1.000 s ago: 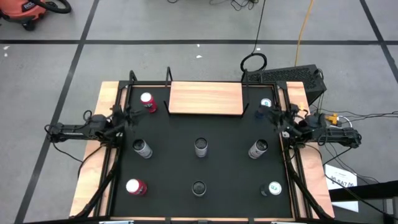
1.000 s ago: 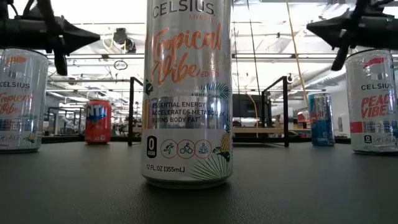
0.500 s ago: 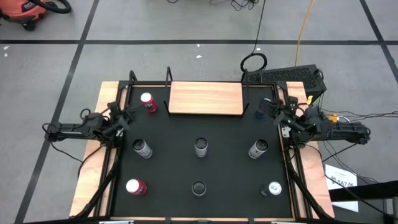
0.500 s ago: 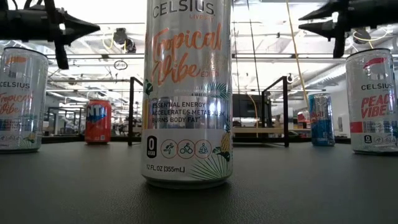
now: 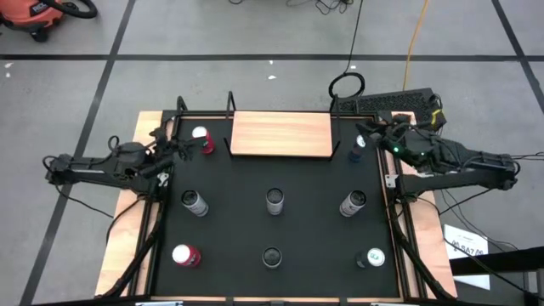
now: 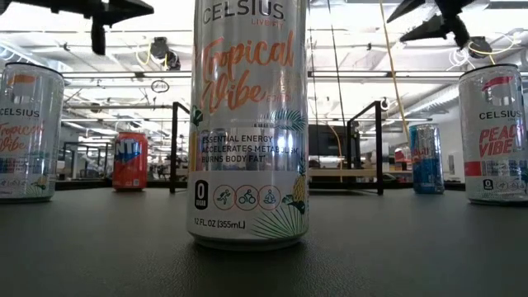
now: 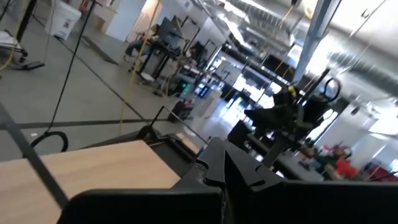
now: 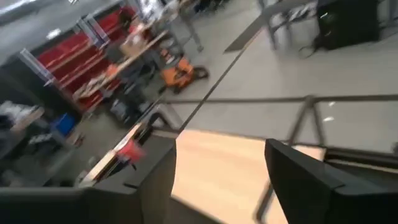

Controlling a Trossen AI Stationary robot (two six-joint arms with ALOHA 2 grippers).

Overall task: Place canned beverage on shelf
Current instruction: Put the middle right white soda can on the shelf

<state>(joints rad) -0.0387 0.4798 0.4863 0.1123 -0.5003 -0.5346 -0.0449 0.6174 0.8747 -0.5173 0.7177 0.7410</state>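
Observation:
The shelf (image 5: pixel 280 134), a light-wood board with thin black uprights, stands at the table's far middle. A red can (image 5: pixel 201 140) stands upright on the table left of it, and a blue can (image 5: pixel 357 151) stands right of it. My left gripper (image 5: pixel 176 146) hovers shut just left of the red can, high above the table (image 6: pixel 107 10). My right gripper (image 5: pixel 366 137) hovers open over the blue can, also held high (image 6: pixel 429 16). In the right wrist view its gripper (image 8: pixel 217 186) frames the shelf board (image 8: pixel 217 158). The left wrist view shows its gripper (image 7: pixel 221 177) shut.
Several more cans stand upright on the black tabletop: three silver ones in a middle row (image 5: pixel 195 202) (image 5: pixel 274 201) (image 5: pixel 353 202) and three in a near row (image 5: pixel 185 255) (image 5: pixel 271 256) (image 5: pixel 374 257). Light-wood strips (image 5: pixel 140 170) edge the tabletop.
Both grippers have risen and moved toward the table's far edge. My right gripper has come over the blue can and has opened. My left gripper has stayed shut and has drawn nearer the red can. No can has moved.

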